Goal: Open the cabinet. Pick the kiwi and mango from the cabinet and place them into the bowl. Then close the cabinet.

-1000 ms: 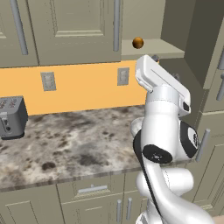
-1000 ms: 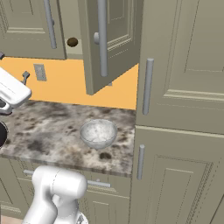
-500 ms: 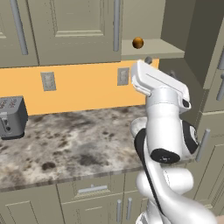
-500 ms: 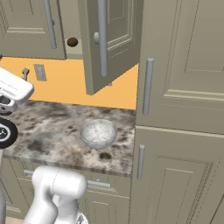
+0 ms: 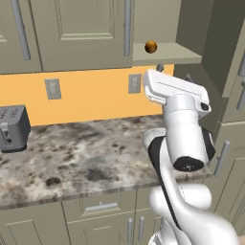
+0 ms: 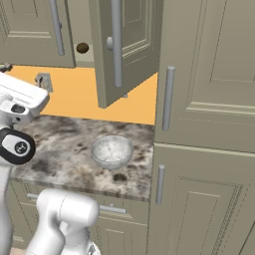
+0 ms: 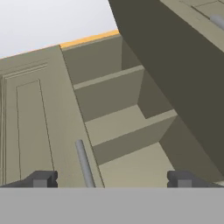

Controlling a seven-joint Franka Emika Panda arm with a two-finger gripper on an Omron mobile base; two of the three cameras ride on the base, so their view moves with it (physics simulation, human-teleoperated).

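The cabinet [image 5: 81, 28] hangs above the counter with its left door shut and its right door [image 6: 130, 45] swung wide open. On its floor lies the round orange-brown mango [image 5: 150, 46], which the open door hides in the right base view. The kiwi shows in the right base view. On the counter below the open door sits the speckled whitish bowl [image 6: 112, 149]. My gripper [image 5: 174, 72] is raised below the cabinet opening, pointing up into it. In the hand view the gripper [image 7: 111, 179] is open and empty, facing the bare shelf [image 7: 118, 122] and the shut door's bar handle [image 7: 84, 162].
A grey toaster [image 5: 12, 128] stands at the counter's far left. Two wall outlets [image 5: 51, 88] [image 5: 135, 83] sit on the orange backsplash. A tall cabinet [image 6: 209, 74] bounds the marbled counter [image 5: 86, 153] on the right, close to the open door's swing.
The hand has turned and shifted slightly under the cabinet opening. The jaws stayed open; the fruit, door and bowl have not moved.
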